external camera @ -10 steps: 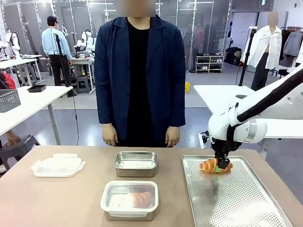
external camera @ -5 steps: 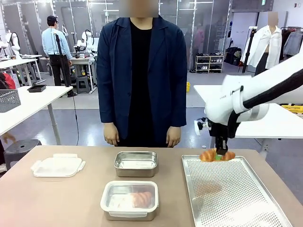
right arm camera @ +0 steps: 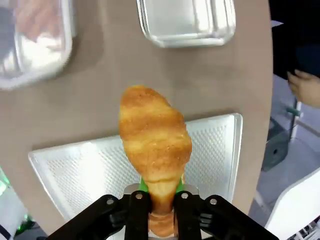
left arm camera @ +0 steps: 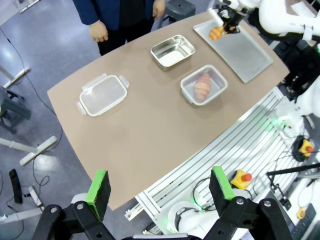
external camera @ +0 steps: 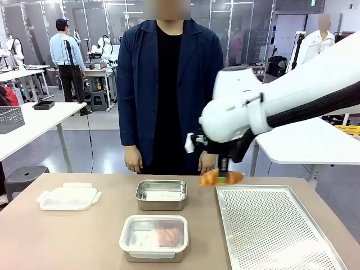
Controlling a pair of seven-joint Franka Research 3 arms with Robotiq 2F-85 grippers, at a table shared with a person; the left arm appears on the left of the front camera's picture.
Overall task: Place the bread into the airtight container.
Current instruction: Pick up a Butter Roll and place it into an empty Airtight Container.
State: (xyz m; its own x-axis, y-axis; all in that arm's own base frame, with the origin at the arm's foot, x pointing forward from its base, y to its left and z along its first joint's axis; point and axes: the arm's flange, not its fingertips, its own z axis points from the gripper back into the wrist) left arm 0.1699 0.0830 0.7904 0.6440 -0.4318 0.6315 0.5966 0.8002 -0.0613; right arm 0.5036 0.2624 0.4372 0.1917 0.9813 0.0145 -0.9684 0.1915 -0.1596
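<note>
Front view: the bread (external camera: 221,178) is held in the air, pinched between the pressed-in fingers of the right gripper (external camera: 223,179). Its long axis lies level, left to right, just above the far left corner of the perforated tray (external camera: 270,225). The open steel container (external camera: 161,194) is set lower left, with bare table (external camera: 84,236) between it and the tray edge. In the left wrist view the left gripper (left arm camera: 160,182) is seen spread wide, holding nothing.
</note>
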